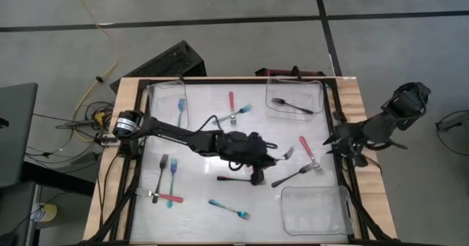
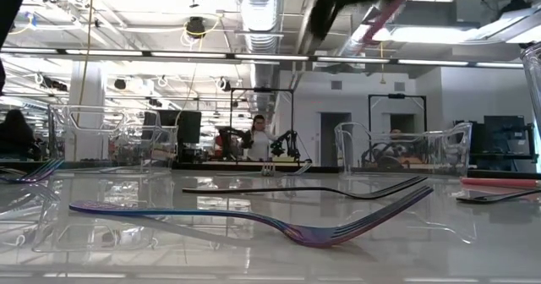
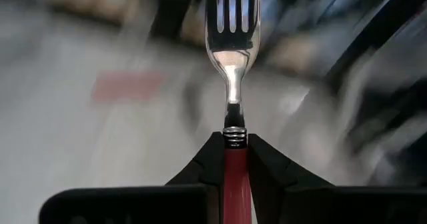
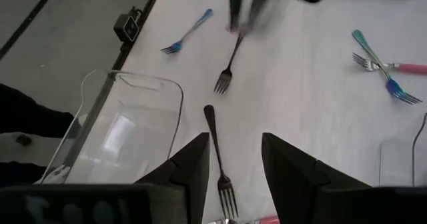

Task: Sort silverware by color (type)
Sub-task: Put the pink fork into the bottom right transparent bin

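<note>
Clearly my left gripper (image 3: 235, 159) was clamped on a red-handled fork (image 3: 233, 71) right at the collar, lifted over mid-table; so short a bite could let it pivot or slip, I judged, dropping among the black forks (image 1: 297, 175) beneath. Rightward, my right gripper (image 4: 233, 163) waited with fingers apart at the table's edge beside the clear tray (image 1: 341, 218).

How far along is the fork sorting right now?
Barely started. One black fork lies in a far tray. The left gripper holds a red-handled fork above mid-table. The near tray is empty; about ten forks lie loose. The right gripper waits open.
</note>
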You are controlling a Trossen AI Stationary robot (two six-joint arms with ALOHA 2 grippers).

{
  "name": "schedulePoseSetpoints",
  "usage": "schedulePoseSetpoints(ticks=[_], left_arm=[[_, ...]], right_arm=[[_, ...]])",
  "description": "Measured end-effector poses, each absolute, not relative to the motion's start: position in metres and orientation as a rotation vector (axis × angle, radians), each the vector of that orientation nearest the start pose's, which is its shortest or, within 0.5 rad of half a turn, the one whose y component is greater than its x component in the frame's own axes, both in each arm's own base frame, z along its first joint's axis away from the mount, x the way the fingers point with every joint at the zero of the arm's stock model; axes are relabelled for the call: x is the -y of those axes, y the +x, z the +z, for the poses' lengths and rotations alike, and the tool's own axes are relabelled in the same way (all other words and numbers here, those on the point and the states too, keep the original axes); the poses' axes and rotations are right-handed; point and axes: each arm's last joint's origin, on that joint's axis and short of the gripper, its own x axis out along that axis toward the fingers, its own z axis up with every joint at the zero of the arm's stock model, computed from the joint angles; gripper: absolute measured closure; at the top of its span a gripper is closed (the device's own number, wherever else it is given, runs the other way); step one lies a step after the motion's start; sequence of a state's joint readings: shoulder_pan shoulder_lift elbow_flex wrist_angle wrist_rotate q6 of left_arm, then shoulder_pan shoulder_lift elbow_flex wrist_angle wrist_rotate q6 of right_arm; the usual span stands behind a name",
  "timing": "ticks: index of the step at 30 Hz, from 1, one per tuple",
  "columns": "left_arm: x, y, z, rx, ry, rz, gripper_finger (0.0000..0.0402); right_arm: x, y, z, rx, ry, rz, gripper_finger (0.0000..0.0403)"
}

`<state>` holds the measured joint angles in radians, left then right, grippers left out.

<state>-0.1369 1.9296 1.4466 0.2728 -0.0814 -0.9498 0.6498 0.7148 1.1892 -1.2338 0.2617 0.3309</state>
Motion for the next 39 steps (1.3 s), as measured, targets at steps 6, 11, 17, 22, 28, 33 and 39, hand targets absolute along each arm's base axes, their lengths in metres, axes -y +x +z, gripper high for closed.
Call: schedulePoseSetpoints(ticks=[6,11,17,22,28,33,39], left_arm=[[0.073,0.450,0.286,-0.092,-0.897,-0.012,0.0380],[0.086,0.452,0.313,-0.098,-0.810,-0.044,0.0380],[0.098,0.452,0.349,-0.060,-0.762,-0.067,0.0380],[0.123,0.457,0.356,-0.058,-0.685,-0.075,0.0380],[0.157,0.505,0.342,-0.059,-0.595,-0.209,0.0380],[0.162,0.537,0.318,-0.144,-0.530,-0.188,0.0380],[0.162,0.550,0.269,-0.180,-0.611,-0.179,0.0380]], right_arm=[[-0.036,0.060,0.377,-0.712,0.011,0.250,0.0243],[-0.036,0.059,0.378,-0.718,0.088,0.222,0.0243],[-0.036,0.059,0.378,-0.733,0.214,0.175,0.0243],[-0.035,0.058,0.377,-0.753,0.332,0.124,0.0243],[-0.035,0.058,0.376,-0.775,0.441,0.087,0.0243],[-0.033,0.054,0.376,-0.783,0.454,0.093,0.0243],[-0.029,0.049,0.377,-0.769,0.493,0.087,0.0243]])
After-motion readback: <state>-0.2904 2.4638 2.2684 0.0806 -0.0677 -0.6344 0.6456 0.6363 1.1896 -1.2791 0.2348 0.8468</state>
